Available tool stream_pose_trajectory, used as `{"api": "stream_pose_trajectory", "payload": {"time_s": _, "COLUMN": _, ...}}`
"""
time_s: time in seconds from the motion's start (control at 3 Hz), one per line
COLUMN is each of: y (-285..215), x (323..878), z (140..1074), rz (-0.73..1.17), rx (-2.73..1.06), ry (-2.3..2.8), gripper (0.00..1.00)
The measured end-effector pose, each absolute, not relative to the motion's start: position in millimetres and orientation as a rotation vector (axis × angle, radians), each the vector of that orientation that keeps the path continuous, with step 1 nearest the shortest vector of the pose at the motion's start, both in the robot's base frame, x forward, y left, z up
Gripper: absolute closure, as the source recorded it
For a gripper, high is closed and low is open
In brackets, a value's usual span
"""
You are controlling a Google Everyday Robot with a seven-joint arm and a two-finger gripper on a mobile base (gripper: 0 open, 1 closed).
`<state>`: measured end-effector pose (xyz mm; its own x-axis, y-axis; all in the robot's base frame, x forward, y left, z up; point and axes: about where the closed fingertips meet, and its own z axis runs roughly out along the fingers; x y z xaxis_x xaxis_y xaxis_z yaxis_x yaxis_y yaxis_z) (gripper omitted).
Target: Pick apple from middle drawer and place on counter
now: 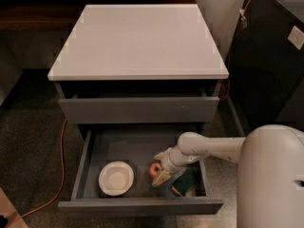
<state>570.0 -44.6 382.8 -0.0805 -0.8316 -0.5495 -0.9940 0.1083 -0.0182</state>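
Observation:
The middle drawer is pulled out below the white counter. Inside it, right of centre, lies the small red apple. My gripper reaches in from the right on a white arm and is open, with one fingertip behind the apple and one in front of it. The apple sits at the mouth of the jaws, partly covered by them. Whether the fingers touch it I cannot tell.
A white bowl sits in the drawer left of the apple. A dark sponge lies under my wrist at the right. The upper drawer is slightly ajar. An orange cable runs along the floor on the left. A dark cabinet stands at the right.

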Motion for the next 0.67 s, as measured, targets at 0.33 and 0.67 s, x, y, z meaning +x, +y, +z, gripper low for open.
{"api": "stream_pose_trajectory", "payload": {"time_s": 0.33, "y": -47, "x": 568, "z": 381, "rz": 0.492, "rx": -1.765, "ry": 1.982, "gripper": 0.48}}
{"api": "stream_pose_trajectory", "payload": {"time_s": 0.67, "y": -50, "x": 561, "z": 398, "rz": 0.44, "rx": -1.744, "ry": 1.958, "gripper": 0.78}}
